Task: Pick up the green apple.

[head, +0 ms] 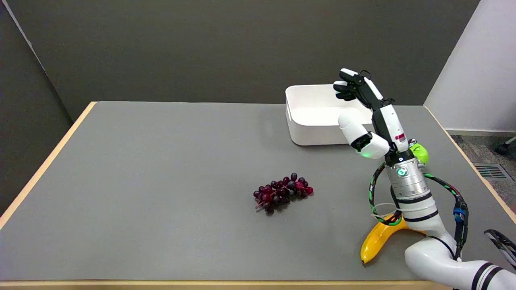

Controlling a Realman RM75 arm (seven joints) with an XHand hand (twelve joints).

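Matt grey counter [161, 161] with pale wood-look edging. Glossy plastic-looking banana [379, 237] and grapes [282, 193]; smooth white bin [314, 121]. Brushed metal wrist [407, 181] below robot hand [358, 90].

Grey table top [161, 169] with a light wood edge [44, 165] along its left, right and near sides. Dark grey wall [201, 44] behind the far edge, even flat lighting. White wall panel [479, 64] at upper right. Past the table's right edge: grey carpet floor [479, 151] with a small floor vent [492, 171].
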